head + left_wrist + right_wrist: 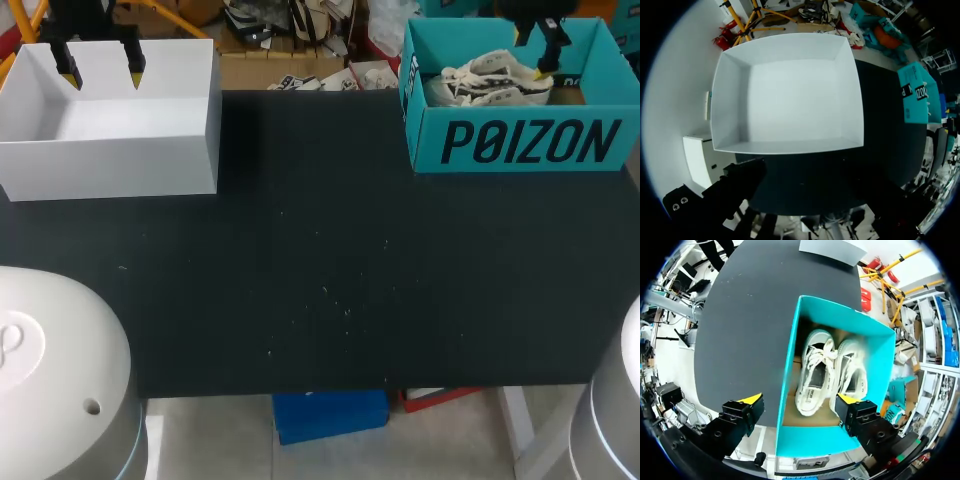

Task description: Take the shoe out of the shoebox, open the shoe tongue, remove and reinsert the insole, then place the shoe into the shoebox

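Hovering wide open and empty above the teal shoebox (810,442), the right gripper (800,399) faces two white shoes (812,372) lying inside — the left gripper (102,77), likewise spread and empty, hangs over a white box (110,160).

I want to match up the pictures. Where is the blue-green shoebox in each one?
Head view: the shoebox sits at the far right corner of the table.
Left wrist view: the shoebox is small, across the table past the white box.
Right wrist view: the shoebox is under the right pincer, with shoes inside.
Shared landmark: the white box, in all three.
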Action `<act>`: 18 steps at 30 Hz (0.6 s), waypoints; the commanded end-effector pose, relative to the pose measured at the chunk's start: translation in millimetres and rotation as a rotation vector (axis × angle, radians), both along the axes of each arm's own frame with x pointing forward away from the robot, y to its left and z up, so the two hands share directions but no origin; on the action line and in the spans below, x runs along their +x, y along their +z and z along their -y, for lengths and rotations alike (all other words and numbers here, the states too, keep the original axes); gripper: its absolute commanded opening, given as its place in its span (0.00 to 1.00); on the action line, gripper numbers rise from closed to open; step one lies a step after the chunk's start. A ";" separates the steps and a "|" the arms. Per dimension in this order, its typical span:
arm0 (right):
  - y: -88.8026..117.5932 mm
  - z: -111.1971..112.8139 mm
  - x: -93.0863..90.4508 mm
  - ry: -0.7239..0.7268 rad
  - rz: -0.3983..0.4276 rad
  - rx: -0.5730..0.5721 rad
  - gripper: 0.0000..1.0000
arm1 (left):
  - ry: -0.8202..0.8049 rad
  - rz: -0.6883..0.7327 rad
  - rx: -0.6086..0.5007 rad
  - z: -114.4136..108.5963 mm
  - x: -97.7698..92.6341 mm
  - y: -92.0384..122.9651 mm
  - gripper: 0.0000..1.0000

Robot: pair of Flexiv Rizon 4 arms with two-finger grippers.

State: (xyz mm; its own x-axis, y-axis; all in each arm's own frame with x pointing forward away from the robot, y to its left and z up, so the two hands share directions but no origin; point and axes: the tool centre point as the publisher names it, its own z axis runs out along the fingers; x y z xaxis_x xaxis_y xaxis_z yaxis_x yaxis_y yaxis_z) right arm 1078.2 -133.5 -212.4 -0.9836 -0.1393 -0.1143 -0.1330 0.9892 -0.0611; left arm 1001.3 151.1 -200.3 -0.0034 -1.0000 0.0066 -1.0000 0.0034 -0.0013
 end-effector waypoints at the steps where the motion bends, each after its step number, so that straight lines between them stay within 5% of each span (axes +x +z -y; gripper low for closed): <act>1: -18.5 -4.1 31.2 -0.017 -0.045 -0.017 0.67 | 0.002 -0.001 0.004 0.6 -0.5 0.5 1.00; 3: -26.7 -3.5 39.4 -0.022 -0.044 -0.027 0.49 | 0.002 -0.001 0.004 0.6 -0.5 0.5 1.00; 18: -88.3 4.6 78.5 -0.069 -0.070 -0.012 0.41 | 0.002 -0.001 0.004 0.6 -0.5 0.5 1.00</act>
State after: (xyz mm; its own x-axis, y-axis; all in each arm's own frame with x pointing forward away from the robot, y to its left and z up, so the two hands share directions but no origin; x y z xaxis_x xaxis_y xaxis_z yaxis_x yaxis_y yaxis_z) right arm 1141.9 -136.7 -287.5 -0.9940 -0.0738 -0.0802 -0.0679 0.9949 -0.0740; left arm 1001.3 151.0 -200.3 -0.0034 -1.0000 0.0066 -1.0000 0.0034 -0.0013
